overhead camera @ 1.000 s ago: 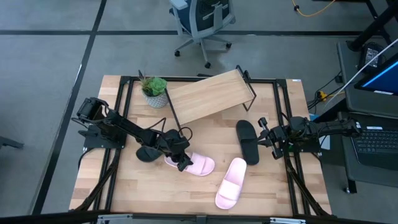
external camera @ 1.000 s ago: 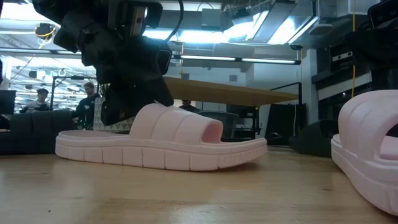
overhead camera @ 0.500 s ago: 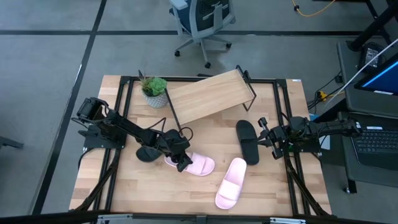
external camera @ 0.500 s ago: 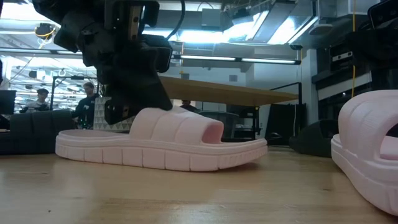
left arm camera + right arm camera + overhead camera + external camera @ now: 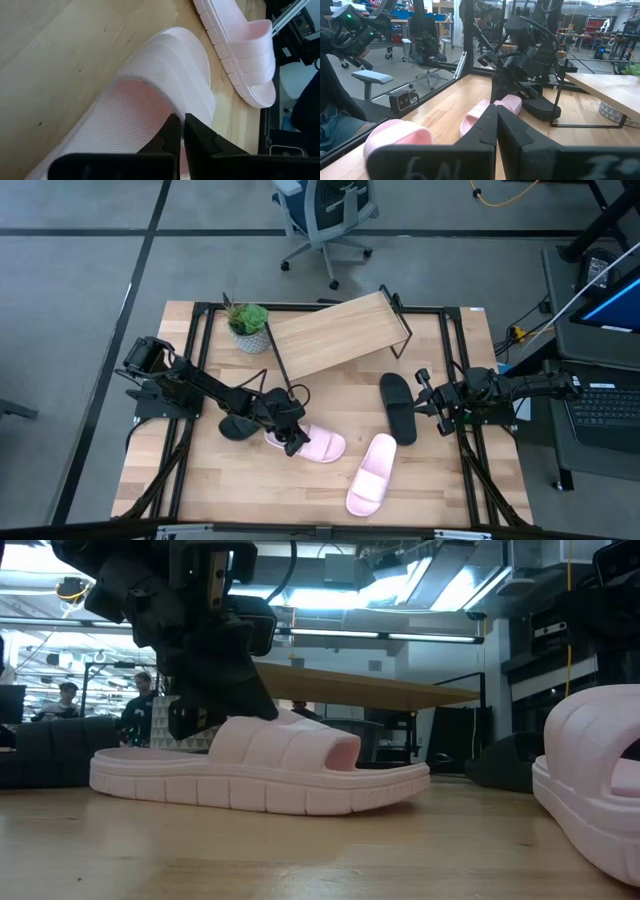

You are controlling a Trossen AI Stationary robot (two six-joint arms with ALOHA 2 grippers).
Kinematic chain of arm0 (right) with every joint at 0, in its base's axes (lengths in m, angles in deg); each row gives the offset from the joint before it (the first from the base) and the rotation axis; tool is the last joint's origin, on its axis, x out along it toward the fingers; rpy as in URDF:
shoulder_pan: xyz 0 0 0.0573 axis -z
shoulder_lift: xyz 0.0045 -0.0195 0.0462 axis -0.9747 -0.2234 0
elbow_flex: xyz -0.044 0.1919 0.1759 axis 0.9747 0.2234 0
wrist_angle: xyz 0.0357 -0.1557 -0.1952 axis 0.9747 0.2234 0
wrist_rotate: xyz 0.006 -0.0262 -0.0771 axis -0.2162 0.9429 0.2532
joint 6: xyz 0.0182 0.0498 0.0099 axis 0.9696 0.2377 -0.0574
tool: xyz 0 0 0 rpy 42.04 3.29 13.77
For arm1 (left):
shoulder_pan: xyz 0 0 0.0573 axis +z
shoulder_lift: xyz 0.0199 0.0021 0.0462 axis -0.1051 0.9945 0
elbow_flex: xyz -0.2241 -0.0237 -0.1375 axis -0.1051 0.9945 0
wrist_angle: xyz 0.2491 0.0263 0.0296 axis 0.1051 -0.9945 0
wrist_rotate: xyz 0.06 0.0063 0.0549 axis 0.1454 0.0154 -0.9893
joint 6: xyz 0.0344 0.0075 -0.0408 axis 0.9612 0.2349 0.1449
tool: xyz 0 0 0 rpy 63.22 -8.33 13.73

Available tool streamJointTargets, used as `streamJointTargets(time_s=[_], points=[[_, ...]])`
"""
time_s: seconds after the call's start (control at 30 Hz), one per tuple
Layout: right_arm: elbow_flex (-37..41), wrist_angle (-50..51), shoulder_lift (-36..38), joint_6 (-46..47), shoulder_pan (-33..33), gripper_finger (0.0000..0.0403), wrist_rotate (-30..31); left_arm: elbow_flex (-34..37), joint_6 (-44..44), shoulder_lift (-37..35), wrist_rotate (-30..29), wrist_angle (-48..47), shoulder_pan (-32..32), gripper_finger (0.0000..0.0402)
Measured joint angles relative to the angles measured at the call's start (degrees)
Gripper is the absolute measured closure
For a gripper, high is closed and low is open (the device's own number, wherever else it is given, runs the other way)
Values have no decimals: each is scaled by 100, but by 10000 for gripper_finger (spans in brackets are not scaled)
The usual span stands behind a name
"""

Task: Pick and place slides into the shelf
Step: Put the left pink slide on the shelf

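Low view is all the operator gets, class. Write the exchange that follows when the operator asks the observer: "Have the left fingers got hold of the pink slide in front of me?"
Observer: Yes. In the left wrist view, the left gripper has its fingers pinched on the strap edge of the pink slide.
Operator: Is anything on the shelf yet?
Observer: No. From above, the shelf holds no slides on its board.
Operator: Where is the right arm?
Observer: The right gripper waits shut near the table's right edge, beside a black slide.
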Motion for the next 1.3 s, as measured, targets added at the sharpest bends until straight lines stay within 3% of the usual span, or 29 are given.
streamJointTargets(time_s=[0.37, 0.7, 1.1, 1.3], points=[[-2, 0, 0, -7, -2, 393, 0, -55, -3, -114, 467, 255, 5, 400], [-2, -4, 0, -4, -1, 393, 2, -763, 305, -365, 1139, 24, 5, 401], [0, -4, 0, 0, -2, 393, 2, -2642, 1327, -398, 1098, -2961, 5, 401], [0, -4, 0, -7, 0, 393, 2, -3685, 1996, -398, 601, -4383, 5, 401]])
